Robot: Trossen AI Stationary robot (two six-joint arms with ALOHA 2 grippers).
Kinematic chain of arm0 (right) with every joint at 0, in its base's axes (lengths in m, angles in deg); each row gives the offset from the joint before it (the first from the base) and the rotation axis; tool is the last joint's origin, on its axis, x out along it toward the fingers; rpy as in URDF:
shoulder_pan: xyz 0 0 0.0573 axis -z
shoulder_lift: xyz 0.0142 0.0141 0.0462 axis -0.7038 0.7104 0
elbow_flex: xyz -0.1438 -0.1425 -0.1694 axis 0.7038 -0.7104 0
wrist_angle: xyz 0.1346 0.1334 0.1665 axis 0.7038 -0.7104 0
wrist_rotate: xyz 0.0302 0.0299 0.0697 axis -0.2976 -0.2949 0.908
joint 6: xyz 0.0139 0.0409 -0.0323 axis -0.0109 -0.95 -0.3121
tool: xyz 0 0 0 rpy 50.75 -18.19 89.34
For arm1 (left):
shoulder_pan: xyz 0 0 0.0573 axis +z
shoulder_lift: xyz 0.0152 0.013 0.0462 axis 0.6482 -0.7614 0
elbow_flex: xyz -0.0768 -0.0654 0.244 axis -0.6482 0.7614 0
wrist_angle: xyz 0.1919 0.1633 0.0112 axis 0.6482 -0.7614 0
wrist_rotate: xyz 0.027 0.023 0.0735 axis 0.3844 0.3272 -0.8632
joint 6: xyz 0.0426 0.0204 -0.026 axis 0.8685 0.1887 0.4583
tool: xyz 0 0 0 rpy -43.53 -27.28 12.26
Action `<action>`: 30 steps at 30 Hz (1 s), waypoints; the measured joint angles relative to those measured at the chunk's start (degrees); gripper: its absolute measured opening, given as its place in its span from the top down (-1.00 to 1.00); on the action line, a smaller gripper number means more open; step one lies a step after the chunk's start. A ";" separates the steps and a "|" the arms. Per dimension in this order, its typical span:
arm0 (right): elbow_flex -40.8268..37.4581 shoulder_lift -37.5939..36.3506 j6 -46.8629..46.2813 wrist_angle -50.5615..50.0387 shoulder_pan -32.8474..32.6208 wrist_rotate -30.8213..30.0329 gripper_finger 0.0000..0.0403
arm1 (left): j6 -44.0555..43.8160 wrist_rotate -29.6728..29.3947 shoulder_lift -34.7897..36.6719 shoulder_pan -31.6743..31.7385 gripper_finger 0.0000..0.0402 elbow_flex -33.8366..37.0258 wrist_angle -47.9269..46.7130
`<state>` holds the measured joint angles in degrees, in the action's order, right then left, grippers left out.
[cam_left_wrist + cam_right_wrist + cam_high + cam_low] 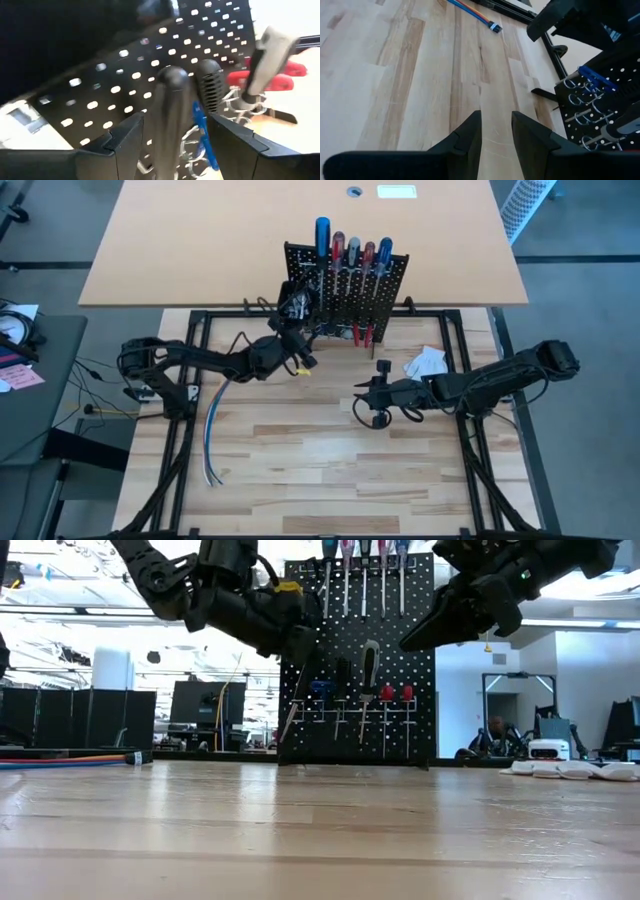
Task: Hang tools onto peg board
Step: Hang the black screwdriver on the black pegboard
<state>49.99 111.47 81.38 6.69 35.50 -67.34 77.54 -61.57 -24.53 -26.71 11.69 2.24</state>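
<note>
Closest to the left wrist camera, a black-handled screwdriver (170, 120) stands between the left gripper (175, 145) fingers, which sit spread either side of it; whether they actually press it cannot be told. From above, that gripper (296, 330) is at the peg board (345, 290), around 11 o'clock from the table's (320, 470) centre. Tools hang on the board: a blue screwdriver (322, 240) and red-handled ones (338, 252). At about 2 o'clock the right gripper (372, 402) hovers over bare wood, jaws slightly parted, holding nothing. Loose cables (212, 440) lie at 9 o'clock.
</note>
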 joint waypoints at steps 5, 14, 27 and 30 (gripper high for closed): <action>0.00 0.00 0.00 -0.02 0.00 0.04 0.44 | 0.26 7.13 -0.23 2.24 -0.05 0.00 -0.10; 0.00 0.00 0.00 -0.02 -0.02 0.07 0.44 | 2.75 9.60 -1.79 4.89 -0.05 -0.11 2.09; 0.00 -0.02 -0.02 -0.10 -0.17 0.04 0.44 | 0.68 9.99 -1.79 5.13 0.35 -0.39 3.81; 0.00 -0.02 -0.02 -0.02 -0.17 0.04 0.44 | 0.31 9.96 -1.79 5.13 0.45 -0.42 3.81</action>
<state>49.99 111.45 81.36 6.67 35.33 -67.30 77.85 -51.62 -26.32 -21.58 11.28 6.05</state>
